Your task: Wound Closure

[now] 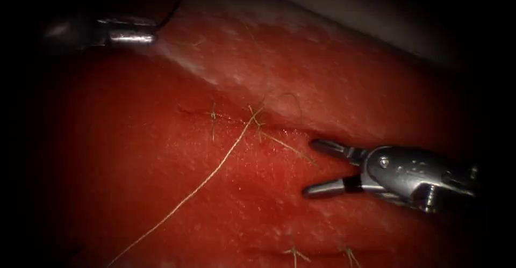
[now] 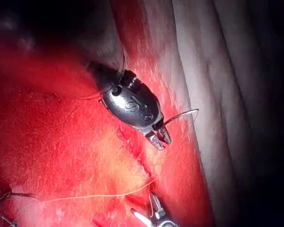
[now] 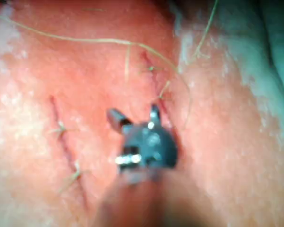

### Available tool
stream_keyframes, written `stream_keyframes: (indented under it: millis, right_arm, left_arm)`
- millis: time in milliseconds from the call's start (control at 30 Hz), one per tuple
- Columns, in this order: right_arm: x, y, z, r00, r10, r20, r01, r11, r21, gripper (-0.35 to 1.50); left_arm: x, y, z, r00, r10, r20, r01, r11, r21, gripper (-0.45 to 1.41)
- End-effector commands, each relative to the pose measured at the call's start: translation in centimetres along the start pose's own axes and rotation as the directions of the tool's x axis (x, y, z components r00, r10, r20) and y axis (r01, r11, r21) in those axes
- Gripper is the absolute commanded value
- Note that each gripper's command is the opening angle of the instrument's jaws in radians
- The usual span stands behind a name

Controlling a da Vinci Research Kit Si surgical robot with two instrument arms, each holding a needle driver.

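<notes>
My left tool (image 1: 153,33) sits at the far upper left of the tissue (image 1: 134,166), away from the cut (image 1: 231,117). Its jaws (image 2: 159,137) are shut on the curved needle (image 2: 184,113), gripped close to one end. The needle (image 1: 174,7) arcs free in the air, outside the tissue. My right tool (image 1: 314,167) hovers at the right end of the cut, jaws open and holding nothing (image 3: 134,113). A long thread (image 1: 215,168) runs from a knotted stitch (image 1: 256,121) on the cut down to the lower left.
A second stitch (image 1: 213,118) crosses the cut left of the knot. Another closed cut with short thread tails (image 1: 294,253) lies at the near edge. The pale edge of the tissue (image 1: 333,26) rises behind.
</notes>
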Motion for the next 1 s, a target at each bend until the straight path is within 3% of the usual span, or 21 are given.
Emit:
stream_keyframes:
  millis: [33, 100, 200, 233, 267, 300, 400, 600, 800, 1000]
  right_arm:
    - [-0.06, 0.0, 0.14, 1.0, -0.004, -0.004, 0.004, 1.0, -0.001, 1.21]
    - [-0.13, 0.01, 0.18, 1.0, -0.009, 0.002, 0.009, 1.0, -0.003, 1.14]
    - [-0.32, 0.08, 0.26, 0.998, -0.026, 0.054, 0.026, 1.0, -0.003, 0.86]
    - [-0.37, 0.09, 0.27, 0.997, -0.03, 0.07, 0.03, 1.0, -0.002, 0.58]
    - [-0.41, 0.1, 0.28, 0.996, -0.034, 0.085, 0.033, 0.999, 0.008, -0.06]
    - [-0.45, 0.1, 0.29, 0.994, -0.038, 0.101, 0.037, 0.999, 0.012, -0.35]
    - [-0.45, 0.08, 0.25, 0.993, -0.04, 0.113, 0.038, 0.999, 0.017, -0.35]
    - [-0.12, -0.22, -0.01, 0.995, -0.019, 0.094, 0.016, 0.999, 0.039, -0.35]
    - [0.21, -0.81, -0.29, 0.996, -0.018, 0.086, 0.005, 0.988, 0.155, -0.35]
    - [0.62, -1.62, -0.51, 0.997, -0.032, 0.074, 0.01, 0.96, 0.279, -0.35]
  left_arm:
    - [-0.05, 0.01, 0.07, 1.0, -0.001, 0.0, 0.001, 1.0, 0.002, -0.35]
    - [-0.05, 0.01, 0.07, 1.0, -0.002, 0.001, 0.002, 1.0, 0.008, -0.35]
    - [-0.05, 0.01, 0.07, 1.0, -0.003, 0.001, 0.003, 1.0, 0.008, -0.35]
    - [-0.05, 0.01, 0.07, 1.0, -0.003, 0.001, 0.003, 1.0, 0.008, -0.35]
    - [-0.04, 0.01, 0.07, 1.0, -0.004, 0.001, 0.004, 1.0, 0.008, -0.35]
    - [-0.04, 0.02, 0.07, 1.0, -0.004, 0.002, 0.004, 1.0, 0.009, -0.35]
    - [-0.03, 0.02, 0.07, 1.0, -0.005, 0.001, 0.005, 1.0, 0.007, -0.35]
    - [-0.04, 0.02, 0.07, 1.0, -0.005, 0.002, 0.005, 1.0, 0.009, -0.35]
    - [-0.09, 0.02, 0.09, 1.0, -0.007, 0.002, 0.007, 1.0, 0.005, -0.35]
    - [-0.13, 0.01, 0.1, 1.0, -0.009, 0.005, 0.009, 1.0, 0.002, -0.35]
